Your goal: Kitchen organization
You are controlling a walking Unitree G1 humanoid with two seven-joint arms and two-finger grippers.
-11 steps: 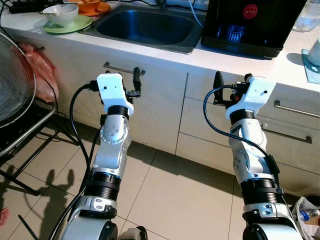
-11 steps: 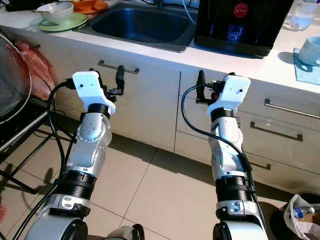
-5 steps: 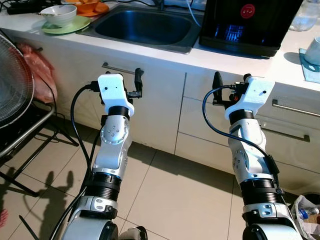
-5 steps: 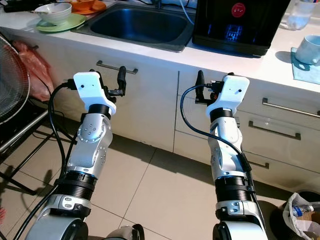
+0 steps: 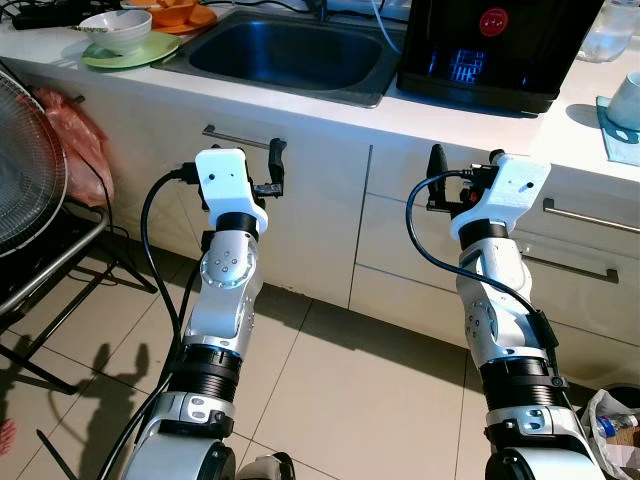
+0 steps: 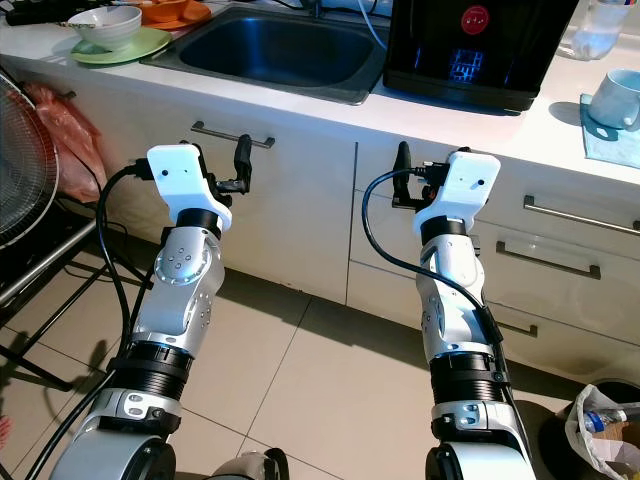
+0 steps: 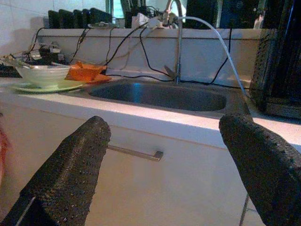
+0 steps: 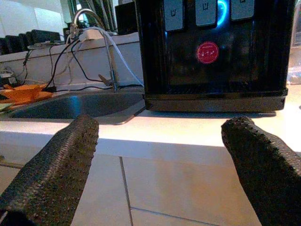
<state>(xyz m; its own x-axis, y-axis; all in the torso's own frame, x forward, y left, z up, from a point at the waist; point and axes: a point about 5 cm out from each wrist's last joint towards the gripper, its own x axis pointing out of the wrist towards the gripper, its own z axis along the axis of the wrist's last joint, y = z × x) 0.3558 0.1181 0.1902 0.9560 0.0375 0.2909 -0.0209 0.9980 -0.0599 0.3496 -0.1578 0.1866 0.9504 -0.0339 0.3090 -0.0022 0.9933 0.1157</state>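
a: so, where are the arms?
b: both raised in front of the cabinets, short of the counter (image 5: 300, 112). the left gripper (image 7: 164, 155) points at the door under the sink (image 5: 285, 55), near the door's handle (image 5: 235, 137) but not touching it. the right gripper (image 8: 160, 160) points at the counter edge below the black machine (image 5: 495, 50)

a: and the jaws?
b: both wide apart with nothing between them; the left wrist view shows the sink and tap (image 7: 178, 42) through the gap, the right wrist view shows the machine's front

a: what's on the counter?
b: far left, a white bowl (image 5: 117, 28) sits on a green plate (image 5: 130, 55), with an orange dish (image 5: 180, 14) just behind. far right, a mug (image 6: 615, 97) rests on a blue cloth (image 6: 600, 140)

a: anything else around?
b: drawers with bar handles (image 5: 590, 217) on the right, a fan (image 5: 25, 160) and a pink bag (image 5: 80, 130) at the left, and a bin bag (image 6: 600, 425) on the floor near right
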